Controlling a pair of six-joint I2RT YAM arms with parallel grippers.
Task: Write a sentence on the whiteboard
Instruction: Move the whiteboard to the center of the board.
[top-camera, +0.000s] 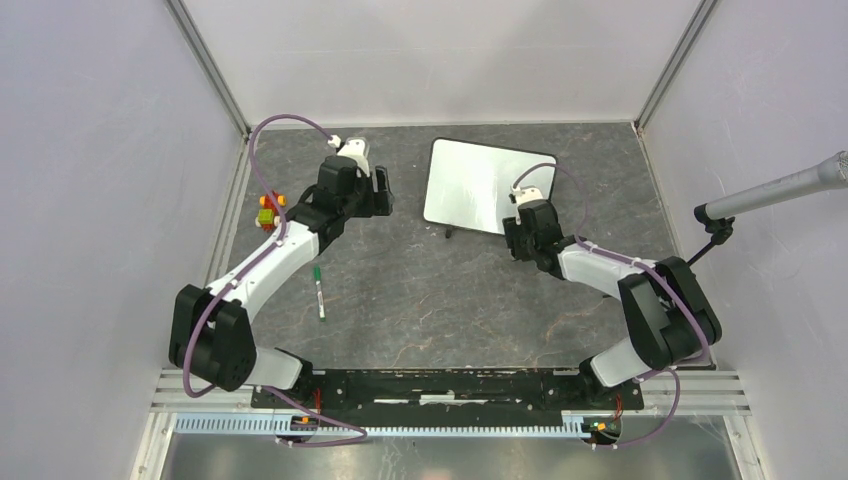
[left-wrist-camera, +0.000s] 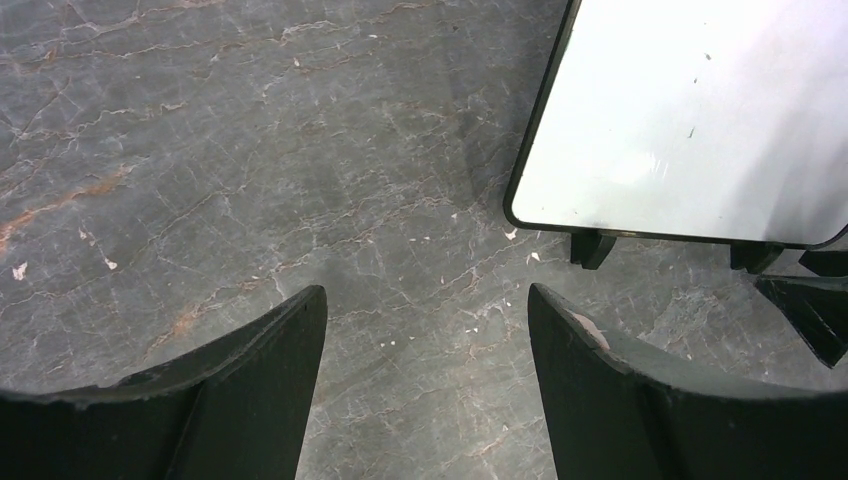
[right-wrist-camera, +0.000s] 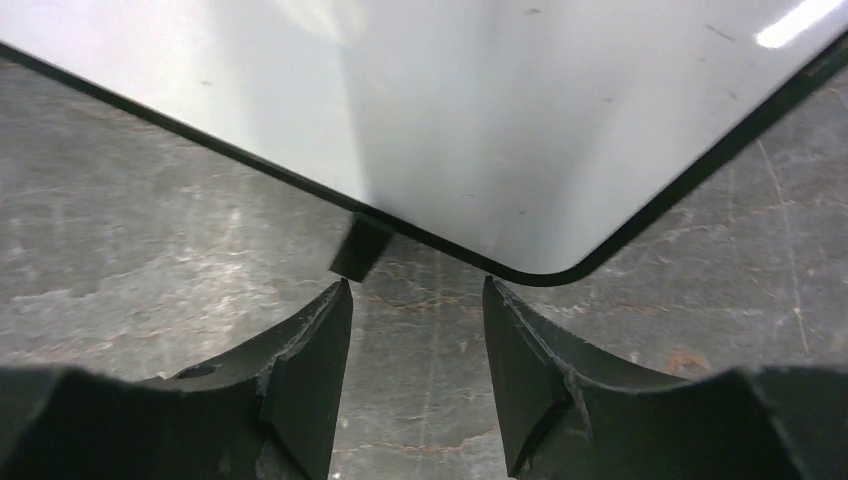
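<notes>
The whiteboard (top-camera: 470, 180) lies at the back middle of the table, white with a thin black frame. Its surface is blank; no green sentence shows on it. It also shows in the left wrist view (left-wrist-camera: 690, 120) and in the right wrist view (right-wrist-camera: 450, 120). My left gripper (top-camera: 383, 192) (left-wrist-camera: 427, 300) is open and empty, just left of the board. My right gripper (top-camera: 516, 232) (right-wrist-camera: 417, 285) is open and empty, its fingertips just short of the board's near right corner. A green-and-white marker (top-camera: 319, 292) lies on the table beside my left arm.
A small red, yellow and green object (top-camera: 268, 210) sits at the left wall. A grey pole (top-camera: 780, 190) pokes in from the right. The board's black feet (left-wrist-camera: 592, 247) (right-wrist-camera: 360, 250) rest on the grey marbled tabletop (top-camera: 420, 290). White walls enclose the table.
</notes>
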